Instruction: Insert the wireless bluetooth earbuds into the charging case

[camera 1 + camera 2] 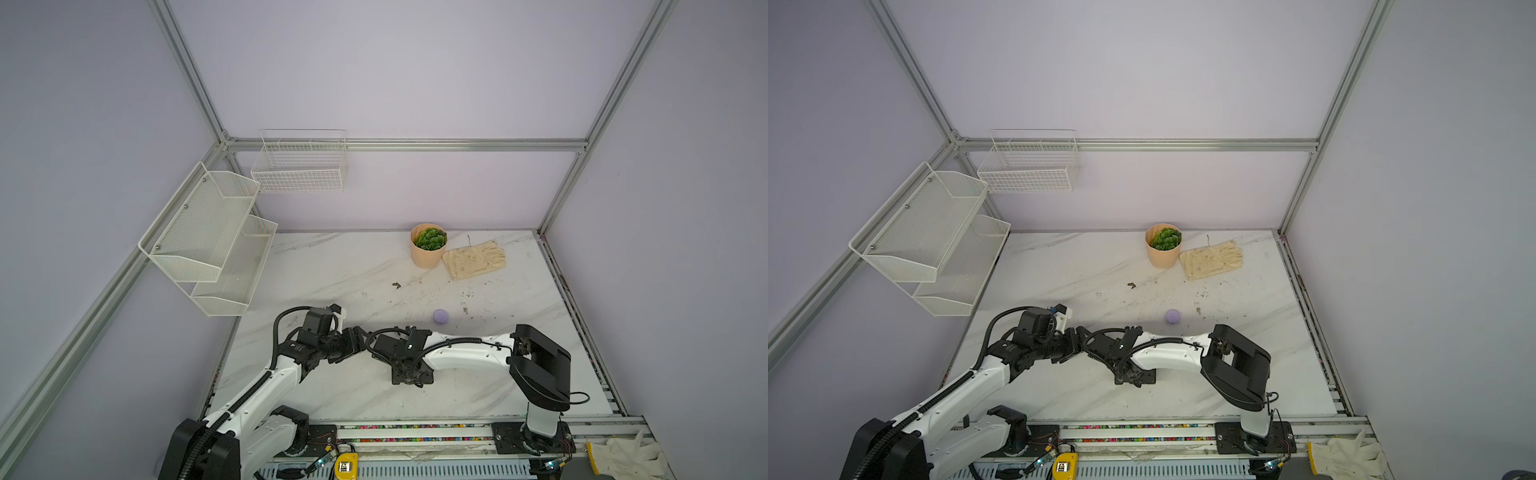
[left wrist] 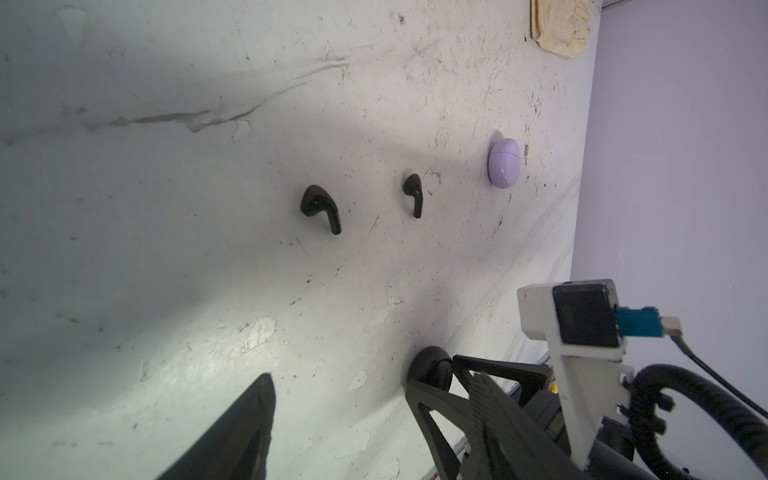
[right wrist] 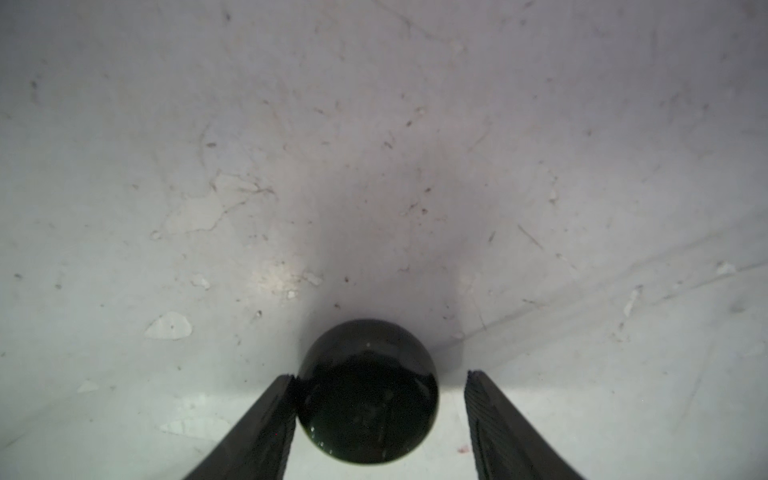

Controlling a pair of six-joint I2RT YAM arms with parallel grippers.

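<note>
Two black earbuds lie apart on the marble table in the left wrist view; the arms hide them in both top views. A closed lilac charging case sits beyond them. A round black case rests on the table between the open fingers of my right gripper. One finger touches it and the other stands clear. My left gripper hovers open and holds nothing, just left of the right gripper.
A peach pot with a green plant and a cream glove lie at the back of the table. White mesh shelves and a wire basket hang on the left walls. Another white glove lies off the front right corner.
</note>
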